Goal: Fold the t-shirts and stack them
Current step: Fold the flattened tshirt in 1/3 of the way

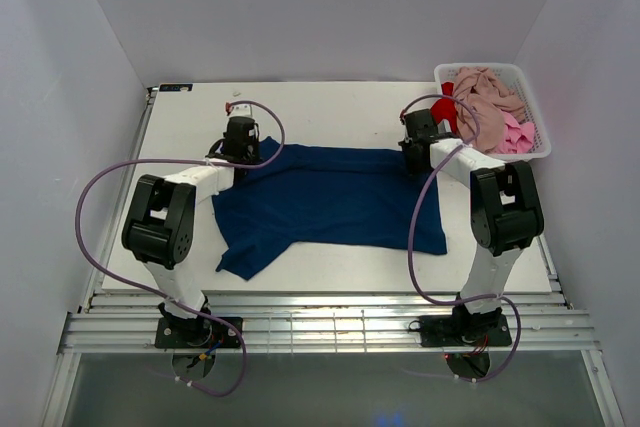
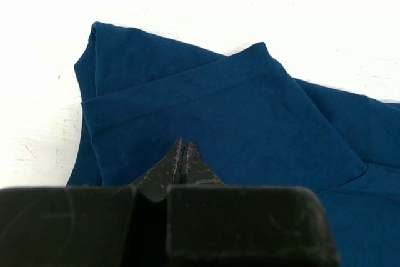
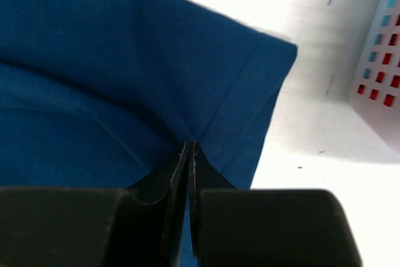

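Only the right end effector clamps the navy t-shirt; the left end effector [image 2: 183,149] is shut and empty above it.

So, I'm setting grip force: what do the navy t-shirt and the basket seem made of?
The navy t-shirt looks like soft matte knit cloth, likely cotton: stitched hems, limp folds, puckers at the right gripper. The basket looks like rigid white moulded plastic, with regular slots.
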{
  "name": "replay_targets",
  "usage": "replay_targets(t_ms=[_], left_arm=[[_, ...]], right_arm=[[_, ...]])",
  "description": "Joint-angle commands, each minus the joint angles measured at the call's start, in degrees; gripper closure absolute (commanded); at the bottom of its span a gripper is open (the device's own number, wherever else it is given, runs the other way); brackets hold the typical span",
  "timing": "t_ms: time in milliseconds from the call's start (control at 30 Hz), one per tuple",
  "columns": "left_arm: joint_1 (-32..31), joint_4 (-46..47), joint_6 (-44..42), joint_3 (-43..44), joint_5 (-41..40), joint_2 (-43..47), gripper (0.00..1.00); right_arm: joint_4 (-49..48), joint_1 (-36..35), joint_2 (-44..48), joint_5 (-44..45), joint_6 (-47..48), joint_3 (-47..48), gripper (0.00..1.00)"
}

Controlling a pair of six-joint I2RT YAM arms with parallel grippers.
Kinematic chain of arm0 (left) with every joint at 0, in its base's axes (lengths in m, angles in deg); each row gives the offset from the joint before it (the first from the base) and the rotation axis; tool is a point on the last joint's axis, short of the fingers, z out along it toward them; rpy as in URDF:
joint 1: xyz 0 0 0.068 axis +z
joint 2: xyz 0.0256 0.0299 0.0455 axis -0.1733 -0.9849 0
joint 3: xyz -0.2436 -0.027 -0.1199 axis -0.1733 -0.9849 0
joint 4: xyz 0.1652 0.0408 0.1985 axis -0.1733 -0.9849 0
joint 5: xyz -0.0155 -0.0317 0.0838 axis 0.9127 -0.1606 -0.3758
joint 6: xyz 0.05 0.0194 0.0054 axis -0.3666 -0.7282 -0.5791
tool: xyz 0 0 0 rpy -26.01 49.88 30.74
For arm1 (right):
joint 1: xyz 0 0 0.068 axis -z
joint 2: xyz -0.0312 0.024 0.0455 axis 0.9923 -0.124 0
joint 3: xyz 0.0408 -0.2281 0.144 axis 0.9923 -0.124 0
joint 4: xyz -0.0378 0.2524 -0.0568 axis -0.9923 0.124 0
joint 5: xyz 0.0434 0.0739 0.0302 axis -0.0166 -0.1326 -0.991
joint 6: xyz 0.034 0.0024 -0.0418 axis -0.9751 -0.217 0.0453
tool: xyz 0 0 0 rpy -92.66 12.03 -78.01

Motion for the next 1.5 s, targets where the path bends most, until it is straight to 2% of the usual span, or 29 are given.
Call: replay_targets(t_ms=[0,167,433,533,567,633,700,733,900,1200,1467], left_arm=[[-0.08,0.21,0.72,-0.52,-0.92,3.9,1.0],[-0.08,0.73,1.16,-2.54,-1.36,5.48,1.0],[0.01,4.33,0.28,-1.67,-4.61,4.36,1.0],[0.01,4.95,-0.86,2.72,-4.17,1.02,0.84],[0.01,4.95,-1.64,4.04,-3.56,-1.6,0.74],[0.01,4.86,-2.35,7.82,-3.03,-3.91,0.62],[0.01,4.77,-3.75,10.8,-2.06,-7.16,0.51],[0.01,4.69,-4.2,11.86,-1.89,-8.13,0.5],[0.01,2.67,-5.6,17.22,-0.04,-14.27,0.47],[0.01,3.63,-6.22,17.41,1.28,-17.19,0.47],[-0.08,5.47,-5.43,15.92,3.73,-15.44,0.47]], right_arm=[[2.92,-0.49,2.04,-4.82,-0.75,-0.82,0.92],[5.47,-0.58,1.33,-9.56,-2.23,-2.05,0.92],[-0.32,-1.11,5.28,-14.48,-3.3,-1.97,0.92],[-2.61,-1.46,7.48,-16.33,-4.09,-1.7,0.89],[-3.13,-1.54,8.53,-16.33,-4.18,-1.87,0.88],[-3.93,-1.81,9.42,-18.16,-4.36,-2.4,0.84],[-4.28,-1.81,10.65,-18.44,-4.27,-3.63,0.79],[-4.72,-1.9,11.0,-18.44,-4.27,-4.15,0.78],[-5.69,-1.99,13.11,-18.09,-4.09,-7.58,0.69],[-6.48,-2.07,14.78,-18.71,-4.27,-9.87,0.68],[-6.48,-2.34,13.99,-19.24,-4.44,-10.31,0.68]])
